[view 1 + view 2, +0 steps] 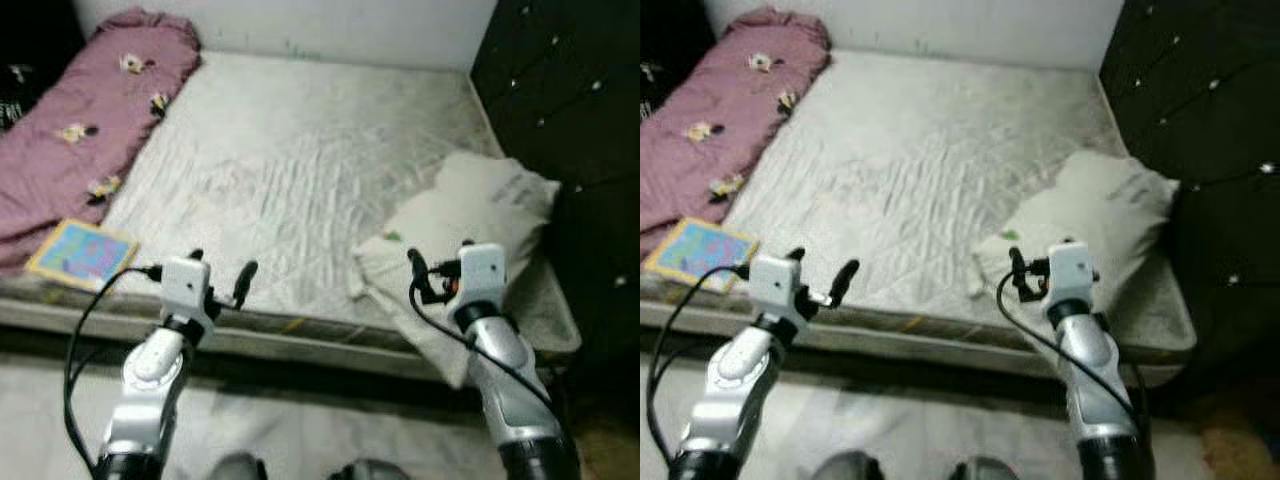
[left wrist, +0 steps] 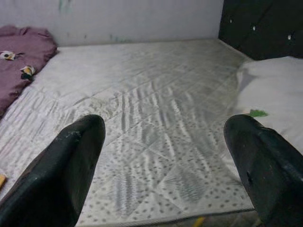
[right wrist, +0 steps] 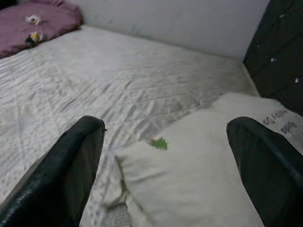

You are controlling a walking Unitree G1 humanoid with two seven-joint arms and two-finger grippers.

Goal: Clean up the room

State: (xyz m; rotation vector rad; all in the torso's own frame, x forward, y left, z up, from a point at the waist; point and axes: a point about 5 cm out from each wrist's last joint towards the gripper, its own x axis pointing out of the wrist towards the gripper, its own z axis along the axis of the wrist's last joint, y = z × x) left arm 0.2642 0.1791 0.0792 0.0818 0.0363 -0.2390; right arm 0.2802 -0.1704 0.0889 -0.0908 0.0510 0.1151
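Both grippers, left (image 1: 222, 272) and right (image 1: 438, 268), hovered at the bed (image 1: 300, 160) edge, jaws spread; pillow (image 1: 470, 215) lay beneath the right.

A bed (image 1: 300, 170) with a pale quilted mattress fills the middle of the frame. On it lie a purple blanket (image 1: 85, 120) at the upper left, a colourful book (image 1: 82, 253) at the left edge — just below the blanket — and a white pillow (image 1: 465, 225) at the right.
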